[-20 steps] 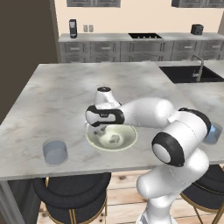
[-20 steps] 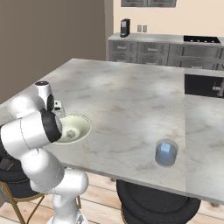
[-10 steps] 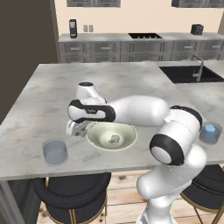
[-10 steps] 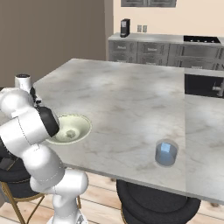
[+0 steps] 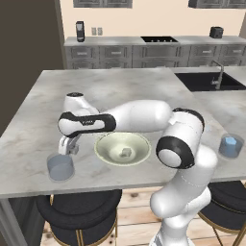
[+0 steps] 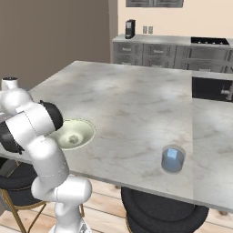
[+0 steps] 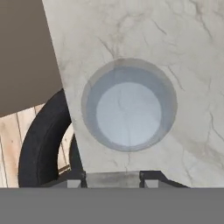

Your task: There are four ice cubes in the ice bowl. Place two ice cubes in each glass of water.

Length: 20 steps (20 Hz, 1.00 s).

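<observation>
Jaws [image 5: 68,148] closed on an ice cube [image 7: 113,179] — poised above the left glass [image 5: 60,167].

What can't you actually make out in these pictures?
- How many cubes remain in the ice bowl: too small.
- Cubes in the right glass: one shows, but it could hide another.

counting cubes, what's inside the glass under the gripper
The hand view looks straight down into the glass by the counter's edge: clear water, no ice cube in it. The gripper is shut just above it; an ice cube sits between its fingertips.
</observation>
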Motion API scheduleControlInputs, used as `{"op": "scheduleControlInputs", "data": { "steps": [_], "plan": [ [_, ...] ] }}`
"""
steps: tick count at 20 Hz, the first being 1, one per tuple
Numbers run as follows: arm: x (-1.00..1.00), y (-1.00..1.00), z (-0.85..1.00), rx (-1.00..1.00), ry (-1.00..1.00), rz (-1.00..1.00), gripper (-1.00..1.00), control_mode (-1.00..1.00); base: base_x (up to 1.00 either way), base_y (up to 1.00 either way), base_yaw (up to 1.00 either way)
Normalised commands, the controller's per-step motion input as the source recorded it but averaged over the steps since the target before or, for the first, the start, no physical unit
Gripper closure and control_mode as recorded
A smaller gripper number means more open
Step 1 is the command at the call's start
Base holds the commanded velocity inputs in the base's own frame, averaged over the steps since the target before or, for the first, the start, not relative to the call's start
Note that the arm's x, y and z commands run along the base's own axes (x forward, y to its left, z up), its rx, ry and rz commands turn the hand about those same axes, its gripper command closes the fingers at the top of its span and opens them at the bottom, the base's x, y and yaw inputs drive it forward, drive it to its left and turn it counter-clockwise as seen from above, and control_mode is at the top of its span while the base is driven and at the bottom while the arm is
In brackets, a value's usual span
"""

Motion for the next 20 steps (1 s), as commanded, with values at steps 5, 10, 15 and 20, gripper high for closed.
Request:
{"op": "scheduleControlInputs", "data": {
  "steps": [5, 10, 15, 20],
  "plan": [
    [0.43, 0.62, -0.12, 0.0, -0.01, 0.17, 1.0, -1.0, 0.0, 0.0, 0.0],
    [0.3, 0.49, -0.3, 0.0, 0.0, 0.1, 1.0, -1.0, 0.0, 0.0, 0.0],
    [0.13, 0.23, -0.37, -0.02, 0.0, 0.05, 1.0, -1.0, 0.0, 0.0, 0.0],
    [0.0, 0.0, -0.34, -0.01, 0.0, 0.03, 1.0, -1.0, 0.0, 0.0, 0.0]
  ]
}}
